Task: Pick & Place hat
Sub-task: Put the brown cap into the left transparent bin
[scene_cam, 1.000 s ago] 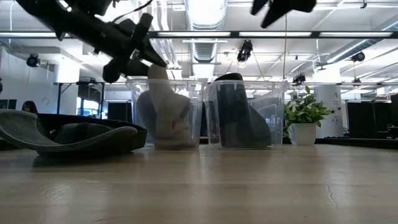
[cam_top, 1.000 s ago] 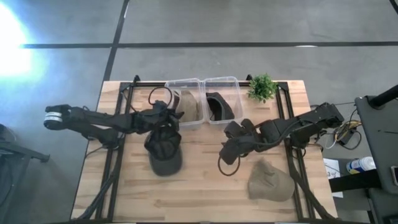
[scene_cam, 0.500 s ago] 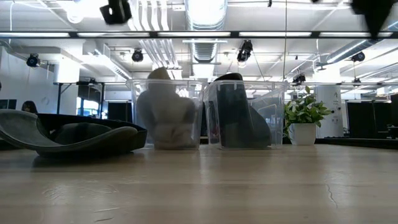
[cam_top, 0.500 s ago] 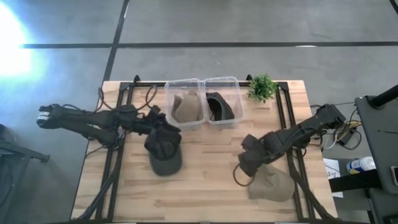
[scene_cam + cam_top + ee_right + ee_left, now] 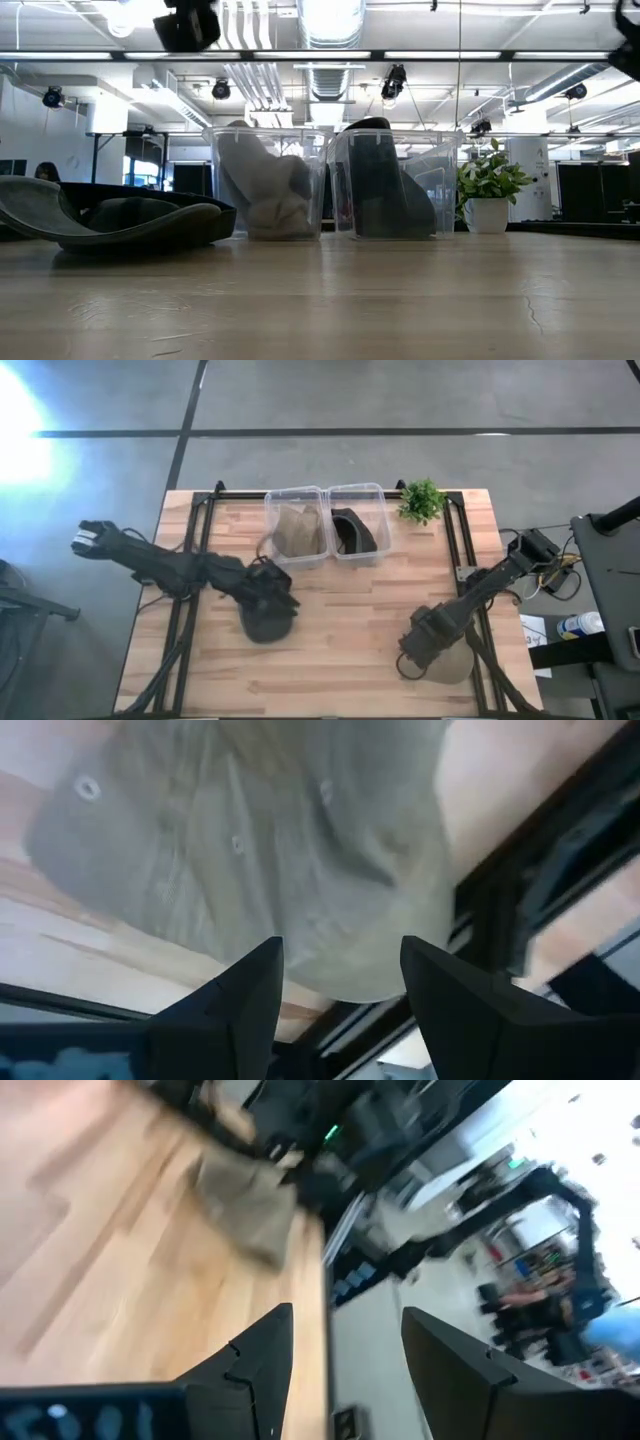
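A dark cap (image 5: 268,618) lies on the table left of the middle; it also shows in the low view (image 5: 120,215). My left gripper (image 5: 280,598) hangs above it, open and empty, as the left wrist view (image 5: 345,1315) shows. A tan cap (image 5: 445,663) lies near the table's near right corner. My right gripper (image 5: 420,652) is open just above its left part, and the cap fills the gap between the fingers in the right wrist view (image 5: 340,945). A tan hat (image 5: 297,532) rests in the left clear bin (image 5: 272,510), and a dark hat (image 5: 352,530) rests in the right clear bin (image 5: 380,495).
The two bins stand side by side at the far middle, also in the low view (image 5: 265,185). A small potted plant (image 5: 422,500) stands to their right. Black frame rails (image 5: 462,550) run along both table sides. Bare wood lies between the two caps.
My left gripper has drawn back from the left bin toward the near edge and now hangs over the dark cap. The tan hat has sunk lower in that bin. My right gripper has gone from the table's middle toward the near right corner, over the tan cap.
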Available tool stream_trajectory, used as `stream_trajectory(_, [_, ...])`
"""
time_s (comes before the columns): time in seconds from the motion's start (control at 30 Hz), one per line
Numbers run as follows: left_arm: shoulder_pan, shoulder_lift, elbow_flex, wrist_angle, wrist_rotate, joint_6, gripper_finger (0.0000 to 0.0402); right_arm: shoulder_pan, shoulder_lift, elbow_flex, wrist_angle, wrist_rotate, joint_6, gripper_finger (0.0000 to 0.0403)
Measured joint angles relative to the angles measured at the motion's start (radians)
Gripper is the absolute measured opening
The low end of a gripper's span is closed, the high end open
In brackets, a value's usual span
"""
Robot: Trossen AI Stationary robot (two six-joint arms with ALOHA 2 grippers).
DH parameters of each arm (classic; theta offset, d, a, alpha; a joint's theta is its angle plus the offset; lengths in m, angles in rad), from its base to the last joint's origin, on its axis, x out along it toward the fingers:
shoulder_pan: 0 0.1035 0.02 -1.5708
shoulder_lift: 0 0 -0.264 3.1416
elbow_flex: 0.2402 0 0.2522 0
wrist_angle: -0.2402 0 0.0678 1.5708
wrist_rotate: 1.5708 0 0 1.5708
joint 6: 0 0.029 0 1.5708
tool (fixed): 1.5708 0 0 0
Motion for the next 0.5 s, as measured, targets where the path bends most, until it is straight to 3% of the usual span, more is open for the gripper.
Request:
stream_trajectory(0.17, [-0.031,0.117,-0.001,-0.003,0.0,-0.065,0.0181,0.007,0.005,-0.149,0.358,-0.055,0.027,0.0201])
stream_trajectory(0.37, [-0.083,0.175,-0.001,-0.005,0.001,-0.093,0.0181,-0.021,0.08,-0.339,1.059,-0.066,0.102,0.0201])
stream_trajectory(0.47, [-0.106,0.175,-0.001,-0.02,0.0,-0.096,0.0181,-0.07,0.15,-0.369,1.27,-0.005,0.174,0.0201])
stream_trajectory(0.5, [-0.112,0.175,-0.001,-0.029,-0.004,-0.095,0.0181,-0.087,0.169,-0.367,1.318,0.065,0.182,0.0201])
